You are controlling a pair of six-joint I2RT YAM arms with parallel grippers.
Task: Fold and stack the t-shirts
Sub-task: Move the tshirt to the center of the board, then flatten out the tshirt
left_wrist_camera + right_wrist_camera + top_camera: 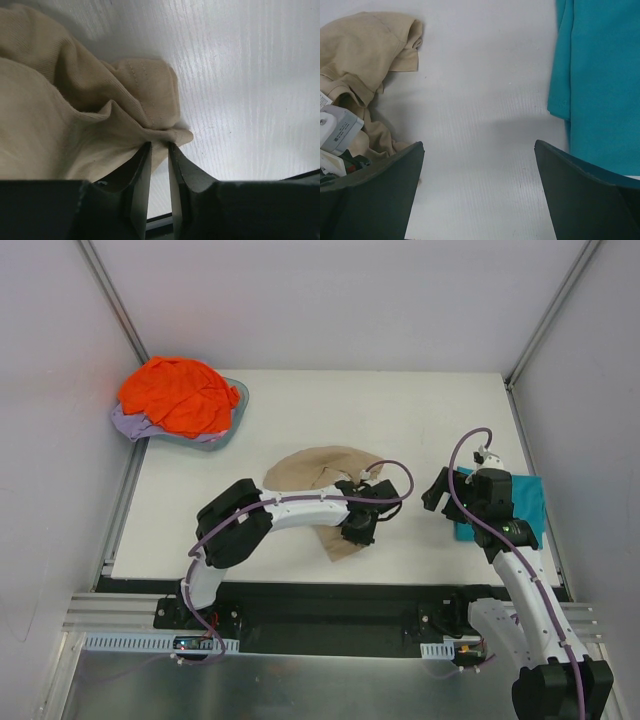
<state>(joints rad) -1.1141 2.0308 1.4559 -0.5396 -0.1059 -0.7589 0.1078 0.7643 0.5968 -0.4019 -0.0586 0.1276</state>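
The tan t-shirt [312, 470] lies crumpled at the table's middle. My left gripper [358, 530] is slightly open at a bunched edge of it; in the left wrist view the fingertips [159, 144] are a little apart at the tan cloth [75, 115] just above the table. The teal t-shirt [527, 502] lies folded flat at the right edge. My right gripper [437, 490] is open and empty, between the tan shirt [360, 50] and the teal shirt [600, 75], over bare table [479, 145]. The orange t-shirt [175, 395] lies heaped on the lavender t-shirt [128, 424] at the far left.
The orange and lavender shirts sit in a shallow teal-grey basin [239, 400] at the table's far left corner. White walls and metal frame posts enclose the table. A black rail runs along the near edge by the arm bases.
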